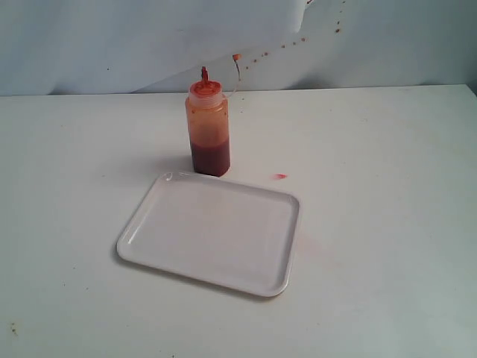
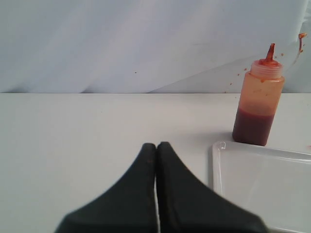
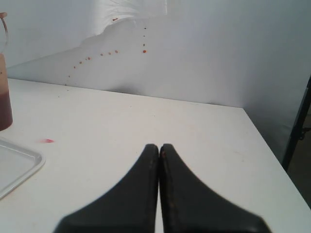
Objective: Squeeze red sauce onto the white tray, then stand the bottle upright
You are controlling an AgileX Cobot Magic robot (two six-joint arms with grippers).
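L end effector (image 2: 156, 145) & R end effector (image 3: 159, 146): matte black, wedge-shaped, tapering to rounded tips.

right tool (image 3: 159, 148) pressed closed over the table (image 3: 194, 126); white tray (image 3: 19, 165) corner, bottle (image 3: 4, 104) beyond.

A lab-style test bench: plain white table (image 1: 387, 224), sauce-spattered white sheet backdrop (image 1: 112, 37).

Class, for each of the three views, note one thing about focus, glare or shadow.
Exterior view: soft, even light; the bottle casts a faint shadow, and the white tray shows small glints on its rim. Left wrist view: the left gripper is blurred up close, the bottle sharp. Right wrist view: the right gripper is blurred too; the table behind is clearer.
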